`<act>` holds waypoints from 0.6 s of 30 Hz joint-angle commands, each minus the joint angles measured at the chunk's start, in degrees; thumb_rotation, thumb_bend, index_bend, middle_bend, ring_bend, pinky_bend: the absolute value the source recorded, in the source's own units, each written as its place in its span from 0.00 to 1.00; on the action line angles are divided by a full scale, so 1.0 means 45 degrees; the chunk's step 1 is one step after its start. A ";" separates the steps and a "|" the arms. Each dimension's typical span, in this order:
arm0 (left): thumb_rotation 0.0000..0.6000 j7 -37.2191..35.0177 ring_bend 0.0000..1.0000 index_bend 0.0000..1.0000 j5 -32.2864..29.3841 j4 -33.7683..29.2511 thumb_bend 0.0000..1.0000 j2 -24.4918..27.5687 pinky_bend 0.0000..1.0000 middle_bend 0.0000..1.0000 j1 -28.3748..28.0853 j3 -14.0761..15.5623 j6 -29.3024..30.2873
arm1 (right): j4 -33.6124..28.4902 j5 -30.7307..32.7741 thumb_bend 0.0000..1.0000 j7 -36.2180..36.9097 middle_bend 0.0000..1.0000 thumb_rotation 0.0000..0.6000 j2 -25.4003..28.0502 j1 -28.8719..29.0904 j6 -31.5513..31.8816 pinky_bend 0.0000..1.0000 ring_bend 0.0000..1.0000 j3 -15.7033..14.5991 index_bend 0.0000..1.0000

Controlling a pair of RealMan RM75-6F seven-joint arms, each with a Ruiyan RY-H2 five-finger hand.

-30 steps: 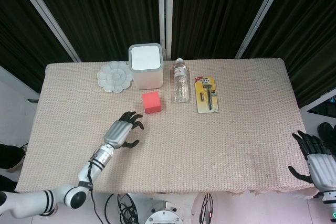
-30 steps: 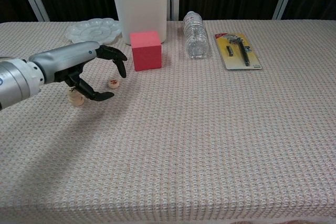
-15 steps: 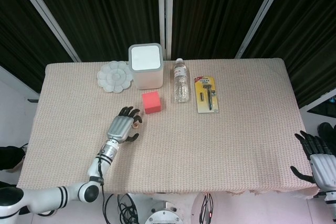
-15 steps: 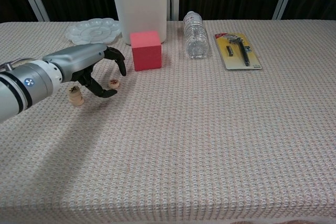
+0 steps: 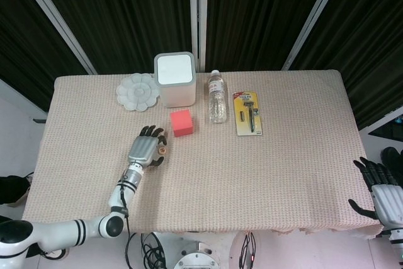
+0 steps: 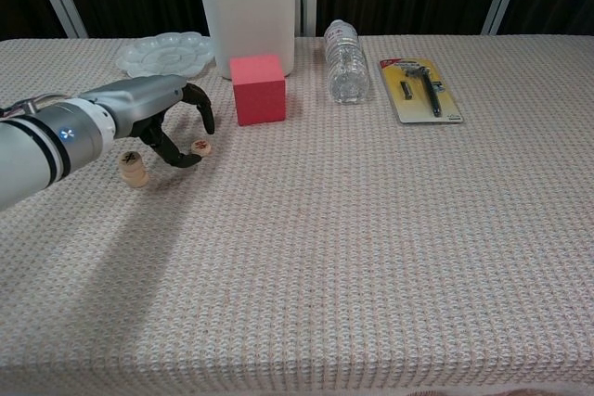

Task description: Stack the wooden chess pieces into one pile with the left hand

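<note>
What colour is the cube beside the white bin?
Red; the cube shows best in the chest view, in front of the bin.

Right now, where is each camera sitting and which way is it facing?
Head view: high above the near edge, looking steeply down on the whole table; shows the left robot hand with its arm, and the right robot hand.
Chest view: low at the near edge, looking across toward the curtains; shows only the left robot hand.
Shared: red cube, white bin, bottle.

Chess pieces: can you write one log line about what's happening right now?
left hand: fingers curled around single chess piece, grip unclear | small pile: beside hand, untouched | right hand: idle at table edge | stack: not done
</note>
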 commanded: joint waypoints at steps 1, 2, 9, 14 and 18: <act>1.00 -0.0010 0.00 0.39 -0.0074 0.0080 0.29 -0.0046 0.00 0.12 -0.0046 0.0032 -0.0039 | 0.0002 0.0008 0.17 0.0031 0.00 1.00 0.0001 -0.0004 0.0017 0.00 0.00 0.0012 0.00; 1.00 -0.0014 0.00 0.39 -0.0118 0.0132 0.29 -0.0069 0.00 0.12 -0.0068 0.0044 -0.0060 | -0.0001 0.0002 0.17 0.0058 0.00 1.00 0.0008 -0.0010 0.0032 0.00 0.00 0.0011 0.00; 1.00 -0.0216 0.00 0.41 -0.0068 0.0365 0.29 -0.0134 0.00 0.12 -0.0133 0.0128 -0.0126 | 0.0023 0.0062 0.17 0.0041 0.00 1.00 0.0024 -0.0033 0.0023 0.00 0.00 0.0020 0.00; 1.00 -0.0318 0.00 0.43 -0.0020 0.0452 0.29 -0.0139 0.00 0.12 -0.0152 0.0169 -0.0113 | -0.0009 0.0026 0.17 0.0022 0.00 1.00 0.0023 -0.0010 0.0019 0.00 0.00 0.0023 0.00; 1.00 -0.0456 0.00 0.45 0.0001 0.0479 0.29 -0.0130 0.00 0.13 -0.0142 0.0187 -0.0129 | -0.0038 0.0023 0.17 -0.0009 0.00 1.00 0.0028 0.0008 -0.0001 0.00 0.00 0.0029 0.00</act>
